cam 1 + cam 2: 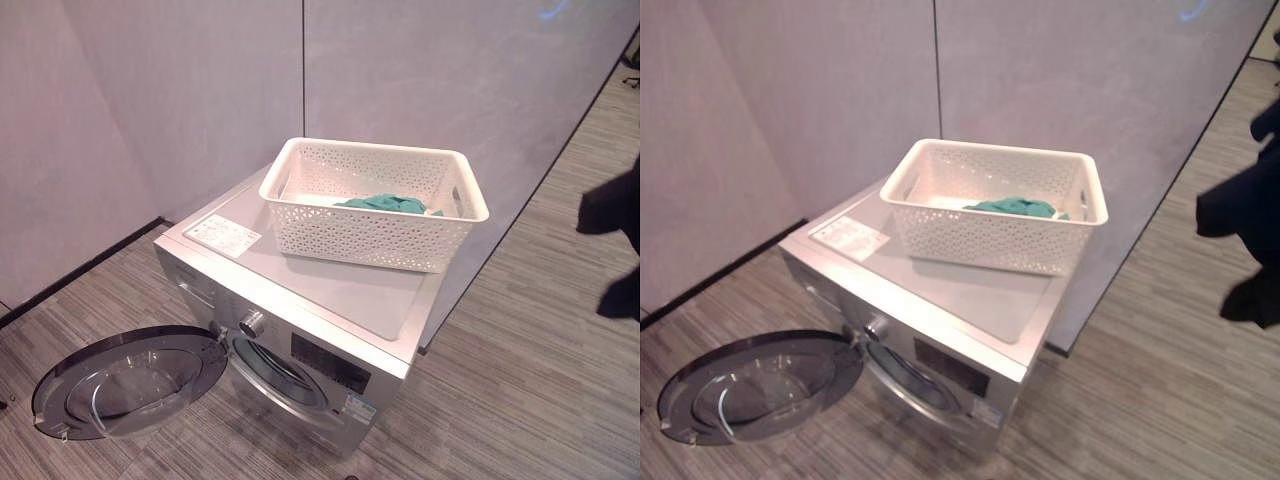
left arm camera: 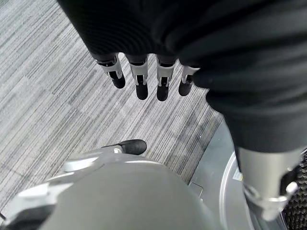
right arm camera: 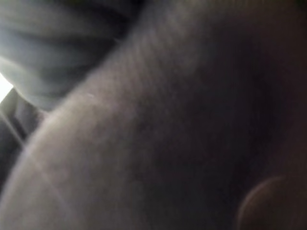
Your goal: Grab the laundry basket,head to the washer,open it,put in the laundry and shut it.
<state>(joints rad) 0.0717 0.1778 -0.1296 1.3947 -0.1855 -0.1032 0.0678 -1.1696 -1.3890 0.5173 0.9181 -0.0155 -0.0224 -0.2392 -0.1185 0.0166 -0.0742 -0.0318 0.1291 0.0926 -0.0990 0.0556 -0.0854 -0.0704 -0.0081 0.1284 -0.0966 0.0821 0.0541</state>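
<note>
Fingers (image 2: 140,81) of the left hand (image 2: 144,43) hung straight, empty; right unreadable. White laundry basket (image 1: 375,235) sat on washer (image 1: 330,300) top's rear edge, teal laundry (image 1: 385,203) inside, door (image 1: 125,385) open. Judgement: pinch cloth, clear rim.

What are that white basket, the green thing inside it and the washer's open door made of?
The laundry basket looks like moulded white plastic: stiff walls pierced with a regular lattice. The green laundry seems to be soft cloth, since it lies crumpled in folds. The washer door appears to have a dark, glossy, smoky rim around a clear, glassy centre; whether glass or plastic is hard to tell.
</note>
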